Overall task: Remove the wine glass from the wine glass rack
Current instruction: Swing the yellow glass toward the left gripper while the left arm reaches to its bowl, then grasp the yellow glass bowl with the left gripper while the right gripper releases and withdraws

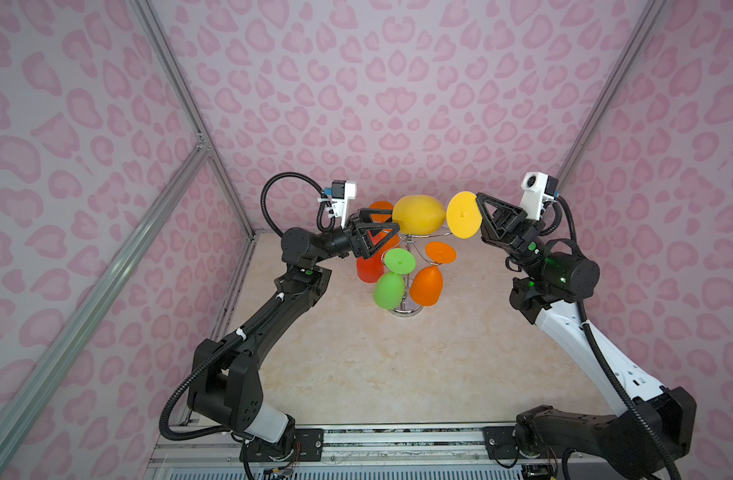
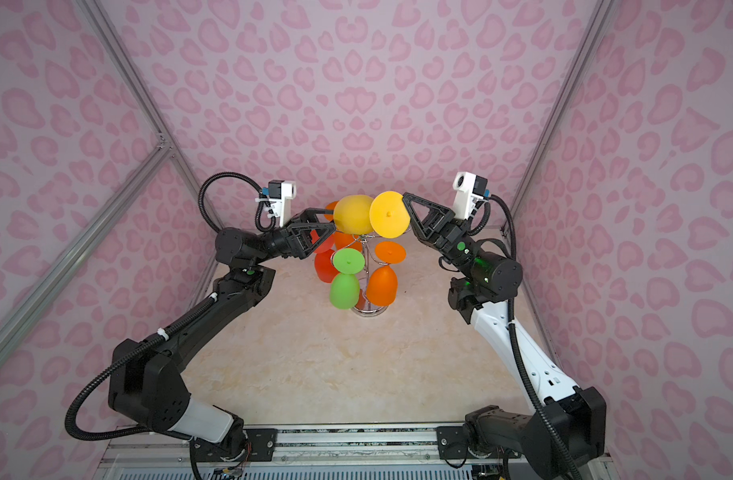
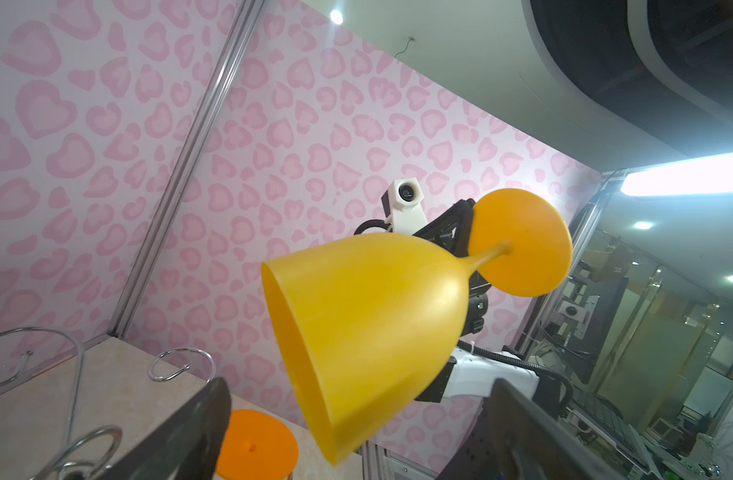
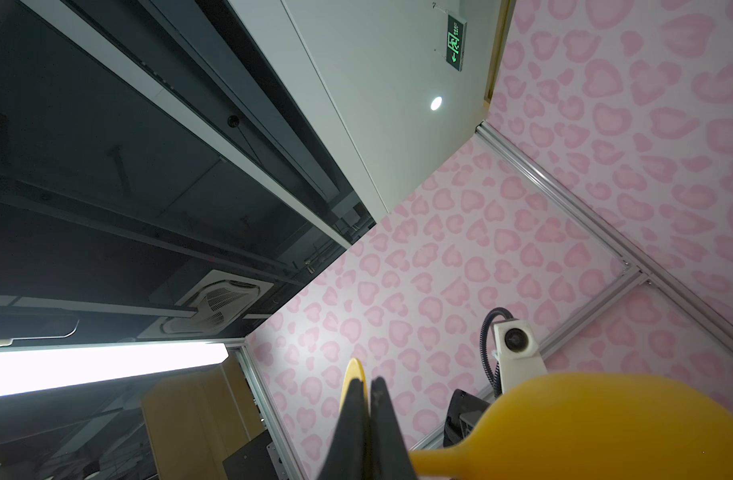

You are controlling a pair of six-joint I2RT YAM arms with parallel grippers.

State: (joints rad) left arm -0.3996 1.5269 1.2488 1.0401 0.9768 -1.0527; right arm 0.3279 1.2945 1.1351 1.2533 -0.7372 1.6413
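In both top views, the right gripper (image 1: 478,198) was clamped on the yellow wine glass (image 1: 419,214) at the rim of its round foot. It held the glass on its side, just above the top of the wine glass rack (image 1: 405,311). The left gripper (image 1: 393,221) stood wide open at the mouth end of the bowl. A green glass (image 1: 389,289), an orange glass (image 1: 427,286) and a red glass (image 1: 368,270) hung upside down from the rack, which stood on the marbled table (image 1: 377,365).

In the left wrist view, we saw the yellow bowl ahead between that gripper's spread fingers (image 3: 182,436), touching neither, with curled chrome hooks beside it.

In the right wrist view, the two fingers (image 4: 352,419) met tightly on the edge of the foot, and the stem and bowl ran off to one side.
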